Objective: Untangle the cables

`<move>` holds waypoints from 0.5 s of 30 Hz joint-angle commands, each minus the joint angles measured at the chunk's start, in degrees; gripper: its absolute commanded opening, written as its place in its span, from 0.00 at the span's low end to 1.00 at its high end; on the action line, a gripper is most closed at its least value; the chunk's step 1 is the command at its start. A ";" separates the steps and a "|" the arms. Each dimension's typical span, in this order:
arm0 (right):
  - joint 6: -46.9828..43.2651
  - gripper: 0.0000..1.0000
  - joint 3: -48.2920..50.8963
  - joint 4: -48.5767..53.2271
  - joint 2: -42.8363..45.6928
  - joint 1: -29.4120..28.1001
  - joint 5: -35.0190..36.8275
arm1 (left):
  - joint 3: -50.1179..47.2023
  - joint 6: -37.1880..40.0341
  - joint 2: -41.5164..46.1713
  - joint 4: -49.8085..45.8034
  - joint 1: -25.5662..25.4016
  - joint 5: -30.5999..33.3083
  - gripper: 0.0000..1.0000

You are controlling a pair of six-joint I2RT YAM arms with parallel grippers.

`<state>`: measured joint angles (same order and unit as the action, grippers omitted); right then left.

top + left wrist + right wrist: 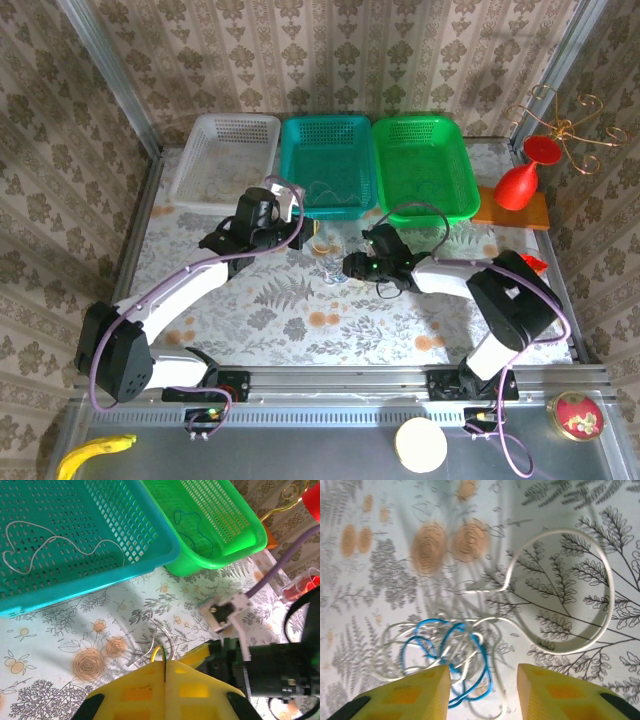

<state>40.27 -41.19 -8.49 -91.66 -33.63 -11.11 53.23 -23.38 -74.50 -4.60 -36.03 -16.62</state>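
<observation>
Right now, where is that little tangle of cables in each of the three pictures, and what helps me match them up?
Top external: cable tangle at table centre, just below the teal basket.
Left wrist: low centre, thin pale loops.
Right wrist: lower left, white and blue loops.
Shared landmark: orange roses printed on the tablecloth beside it.

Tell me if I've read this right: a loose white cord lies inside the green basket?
Not quite. The loose white cord lies inside the teal basket, as the left wrist view shows; the green basket holds a dark blue cord.
</observation>
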 commanded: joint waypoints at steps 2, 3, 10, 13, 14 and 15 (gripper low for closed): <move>-1.43 0.45 -1.55 6.65 6.75 0.86 -0.79 | -1.29 -1.69 1.73 4.02 -0.19 1.66 0.00; -1.43 0.45 -1.85 7.72 8.17 1.29 -0.66 | -1.53 -1.92 1.87 4.33 -0.27 1.98 0.00; 0.76 0.48 -1.29 10.44 17.99 5.08 -1.95 | -2.29 -3.41 3.25 6.40 -0.20 4.25 0.00; 3.66 0.53 -0.35 8.60 20.70 6.29 -3.50 | -3.63 -5.33 4.03 8.74 -0.27 5.28 0.00; 5.08 0.54 -0.14 7.61 21.30 6.46 -4.24 | -4.34 -6.08 4.26 9.85 -0.26 5.60 0.00; 6.42 0.56 0.04 6.50 21.66 6.49 -4.99 | -4.85 -6.99 4.38 10.93 -0.19 5.71 0.00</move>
<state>42.65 -41.56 -0.82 -71.53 -27.42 -13.26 50.09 -27.27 -71.42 2.11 -36.03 -12.58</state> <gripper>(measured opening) 0.553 0.059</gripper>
